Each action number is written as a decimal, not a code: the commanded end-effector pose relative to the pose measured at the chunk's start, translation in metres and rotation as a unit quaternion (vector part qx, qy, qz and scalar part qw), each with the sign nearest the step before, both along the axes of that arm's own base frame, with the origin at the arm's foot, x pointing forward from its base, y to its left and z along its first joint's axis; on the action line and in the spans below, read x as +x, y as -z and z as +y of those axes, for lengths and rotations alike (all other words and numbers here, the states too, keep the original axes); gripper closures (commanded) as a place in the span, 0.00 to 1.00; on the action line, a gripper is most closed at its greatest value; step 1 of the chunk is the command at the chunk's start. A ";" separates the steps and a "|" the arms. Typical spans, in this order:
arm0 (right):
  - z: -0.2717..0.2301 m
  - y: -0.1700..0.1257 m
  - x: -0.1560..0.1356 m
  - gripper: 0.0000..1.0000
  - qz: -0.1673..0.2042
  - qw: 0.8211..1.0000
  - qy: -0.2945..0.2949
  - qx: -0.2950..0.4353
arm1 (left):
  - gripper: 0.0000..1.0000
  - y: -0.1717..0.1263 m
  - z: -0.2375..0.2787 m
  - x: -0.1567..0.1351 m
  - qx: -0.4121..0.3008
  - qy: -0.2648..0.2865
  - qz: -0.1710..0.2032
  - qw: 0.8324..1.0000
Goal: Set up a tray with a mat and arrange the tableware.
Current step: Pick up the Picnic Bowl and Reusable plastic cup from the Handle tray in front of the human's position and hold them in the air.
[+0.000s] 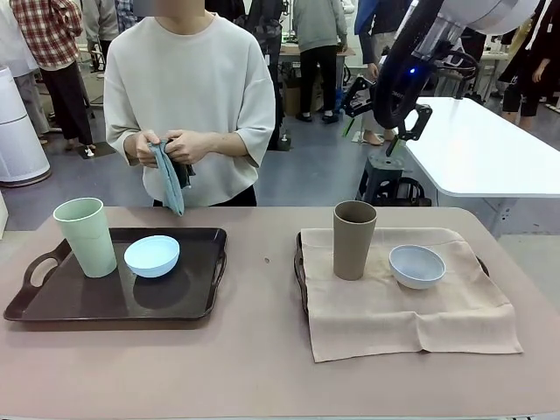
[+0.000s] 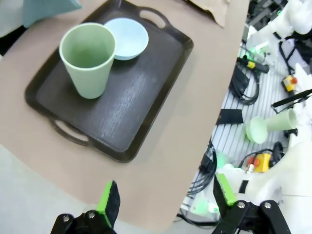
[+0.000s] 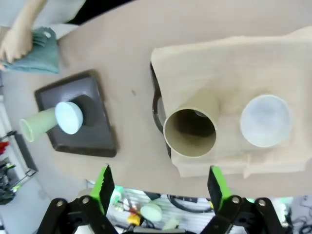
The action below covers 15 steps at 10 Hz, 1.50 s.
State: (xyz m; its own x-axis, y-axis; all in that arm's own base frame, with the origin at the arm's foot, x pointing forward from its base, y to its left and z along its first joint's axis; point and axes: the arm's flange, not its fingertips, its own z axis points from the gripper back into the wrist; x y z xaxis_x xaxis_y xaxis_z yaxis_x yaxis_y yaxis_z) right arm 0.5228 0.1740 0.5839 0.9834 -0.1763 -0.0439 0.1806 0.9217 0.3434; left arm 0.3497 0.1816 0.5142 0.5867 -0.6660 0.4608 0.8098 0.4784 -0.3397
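Note:
A dark tray (image 1: 105, 302) at the table's left bears a pale green tumbler (image 1: 86, 236) and a light blue bowl (image 1: 151, 255). At the right, a beige mat (image 1: 437, 315) drapes a second tray (image 1: 300, 273) and carries a taupe tumbler (image 1: 353, 239) and a greyish-white bowl (image 1: 416, 266). The person at the far side holds a folded teal cloth (image 1: 168, 179) in both hands. My right gripper (image 1: 382, 122) hangs open high over the far right, above the taupe tumbler (image 3: 190, 132). My left gripper (image 2: 165, 195) is open above the table's near edge, short of the dark tray (image 2: 131, 102).
Bare brown tabletop (image 1: 262, 350) lies between the two trays and along the front edge. A white table (image 1: 490, 149) stands behind at the right. Cables and gear (image 2: 253, 78) lie off the table edge in the left wrist view.

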 end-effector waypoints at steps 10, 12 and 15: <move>0.020 -0.012 -0.006 0.01 -0.005 1.000 0.003 0.001 | 0.00 0.005 0.009 0.002 -0.010 0.041 -0.041 0.998; 0.073 0.006 0.012 0.01 0.016 0.999 -0.030 -0.006 | 0.00 0.012 0.020 0.003 -0.024 0.144 -0.130 0.981; 0.154 0.016 0.035 0.01 0.012 0.994 -0.104 -0.028 | 0.00 0.017 0.030 0.016 -0.020 0.224 -0.178 0.958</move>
State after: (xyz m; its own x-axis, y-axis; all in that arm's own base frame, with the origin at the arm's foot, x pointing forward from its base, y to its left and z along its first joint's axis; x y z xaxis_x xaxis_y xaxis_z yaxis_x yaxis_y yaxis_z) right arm 0.5341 0.3131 0.5538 0.9970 0.0165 -0.0756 0.0099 0.9415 0.3368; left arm 0.3570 0.2027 0.4975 0.1059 -0.8078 0.5799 0.9942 0.0971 -0.0463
